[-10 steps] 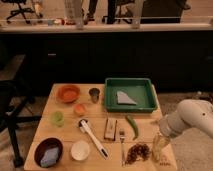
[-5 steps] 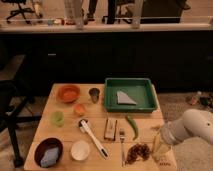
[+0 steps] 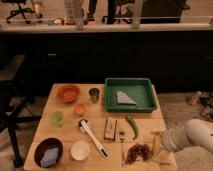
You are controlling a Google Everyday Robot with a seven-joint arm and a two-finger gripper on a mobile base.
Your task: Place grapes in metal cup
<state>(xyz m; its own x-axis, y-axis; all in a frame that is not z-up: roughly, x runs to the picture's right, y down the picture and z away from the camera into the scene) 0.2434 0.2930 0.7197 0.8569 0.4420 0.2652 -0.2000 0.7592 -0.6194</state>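
While the grapes (image 3: 138, 151) lie near the table's (image 3: 65, 132) front edge, the gripper (image 3: 159, 147) hangs just right of them. Its grip is released. The metal cup (image 3: 94, 94) stands well apart, beside the green tray (image 3: 145, 95).

The scene is dim and warm-toned. Light falls from above onto the wooden surface (image 3: 65, 131), the brightest broad area, and the things on it cast only short, soft shadows. Behind it a wide band lies almost black, while a paler lit strip runs along the top edge. The left side sinks into deep shadow. The white arm (image 3: 194, 136) catches the most light, and the hand (image 3: 161, 149) at the surface's lower right corner looks pale against the wood. The grapes (image 3: 138, 151) beside it read as a dark mass. The metal cup (image 3: 94, 94) shows no glare.
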